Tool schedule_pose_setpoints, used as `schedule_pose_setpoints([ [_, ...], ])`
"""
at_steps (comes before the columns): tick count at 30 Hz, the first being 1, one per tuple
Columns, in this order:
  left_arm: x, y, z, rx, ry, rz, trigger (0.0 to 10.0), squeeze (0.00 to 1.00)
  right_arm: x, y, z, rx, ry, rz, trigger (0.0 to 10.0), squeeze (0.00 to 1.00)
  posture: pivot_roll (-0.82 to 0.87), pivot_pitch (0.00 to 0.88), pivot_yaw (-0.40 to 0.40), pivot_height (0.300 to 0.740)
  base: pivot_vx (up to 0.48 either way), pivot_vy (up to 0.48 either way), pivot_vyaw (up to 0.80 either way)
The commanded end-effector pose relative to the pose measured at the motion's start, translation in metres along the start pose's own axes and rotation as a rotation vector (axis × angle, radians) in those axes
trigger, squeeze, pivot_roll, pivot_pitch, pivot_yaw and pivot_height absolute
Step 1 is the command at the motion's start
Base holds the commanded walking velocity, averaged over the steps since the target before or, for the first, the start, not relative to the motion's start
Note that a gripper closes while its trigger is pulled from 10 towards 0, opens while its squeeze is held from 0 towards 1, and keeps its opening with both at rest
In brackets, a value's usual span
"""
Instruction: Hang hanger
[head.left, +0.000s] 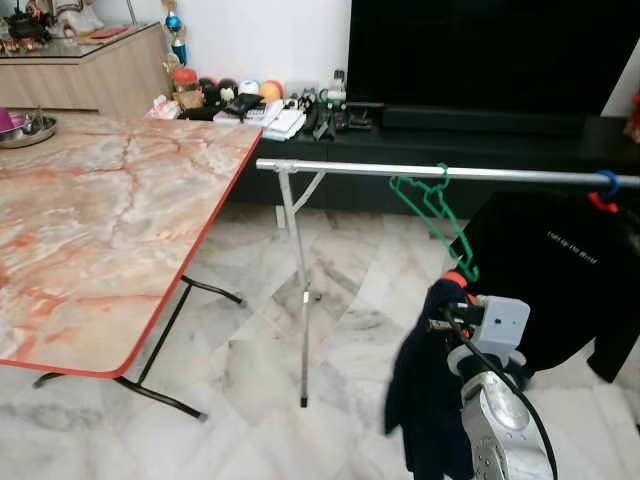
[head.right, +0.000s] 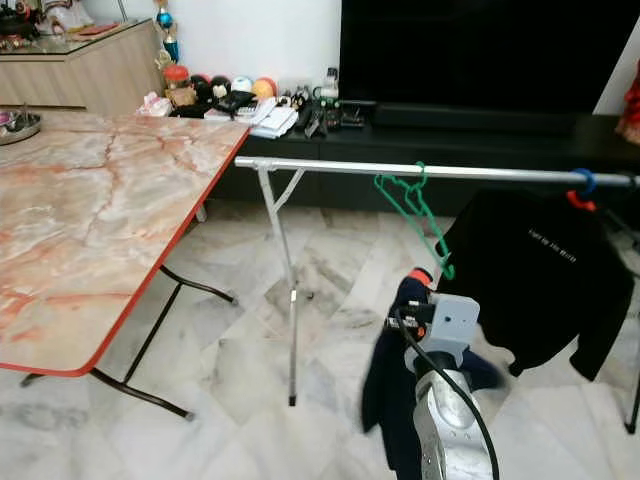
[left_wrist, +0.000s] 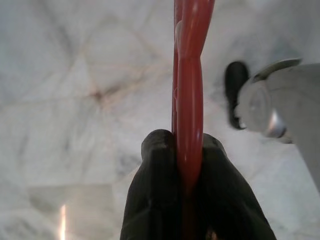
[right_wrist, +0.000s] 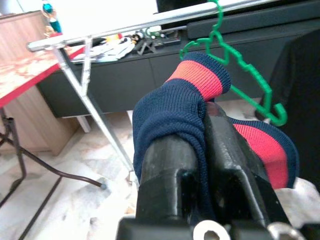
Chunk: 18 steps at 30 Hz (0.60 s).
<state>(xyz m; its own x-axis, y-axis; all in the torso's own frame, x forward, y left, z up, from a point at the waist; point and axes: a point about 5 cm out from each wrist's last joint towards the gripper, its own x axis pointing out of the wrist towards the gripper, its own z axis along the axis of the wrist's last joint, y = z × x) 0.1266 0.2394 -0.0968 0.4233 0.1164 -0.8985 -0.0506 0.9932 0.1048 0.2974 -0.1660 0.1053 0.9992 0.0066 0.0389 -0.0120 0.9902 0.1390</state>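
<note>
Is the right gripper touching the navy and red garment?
Touching. The right wrist view shows the right gripper with its fingers closed on the navy and red garment, the knit fabric pinched between them.

Right arm (head.left: 500, 420) raised forward, silver forearm angled up toward clothes rail (head.left: 440, 173), wrist held below rail. Right gripper (right_wrist: 205, 145) held just under rail, black fingers (right_wrist: 170, 170) pressed together, navy garment (right_wrist: 175, 115) with red band pinched between them. Left gripper (left_wrist: 187, 185) kept well below rail, pointed down at floor, black fingers (left_wrist: 155, 190) clamped from both sides on red hanger (left_wrist: 189, 90).
</note>
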Motion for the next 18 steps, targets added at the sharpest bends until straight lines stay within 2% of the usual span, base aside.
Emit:
schedule_pose_setpoints([
  [1, -0.002, 0.009, -0.008, -0.002, 0.024, 0.019, 10.0, 0.0, -0.001, -0.001, 0.007, -0.009, -0.037, 0.002, 10.0, 0.0, -0.03, 0.115, 0.011, 0.74, 0.0, 0.48, 0.67],
  [5, -0.004, 0.017, -0.014, -0.013, 0.04, 0.033, 10.0, 0.0, 0.0, 0.001, 0.006, -0.01, -0.03, 0.021, 10.0, 0.0, -0.03, 0.12, 0.009, 0.74, 0.0, 0.48, 0.77],
  [11, -0.005, 0.018, -0.015, -0.019, 0.05, 0.04, 10.0, 0.0, 0.002, 0.003, 0.005, 0.001, -0.021, 0.019, 10.0, 0.0, -0.02, 0.122, 0.007, 0.74, 0.0, 0.48, 0.0],
  [18, 0.001, -0.001, -0.002, -0.013, 0.037, 0.016, 10.0, 0.0, 0.003, 0.008, 0.007, -0.002, -0.029, 0.042, 10.0, 0.0, -0.03, 0.111, 0.012, 0.74, 0.0, 0.48, 0.0],
])
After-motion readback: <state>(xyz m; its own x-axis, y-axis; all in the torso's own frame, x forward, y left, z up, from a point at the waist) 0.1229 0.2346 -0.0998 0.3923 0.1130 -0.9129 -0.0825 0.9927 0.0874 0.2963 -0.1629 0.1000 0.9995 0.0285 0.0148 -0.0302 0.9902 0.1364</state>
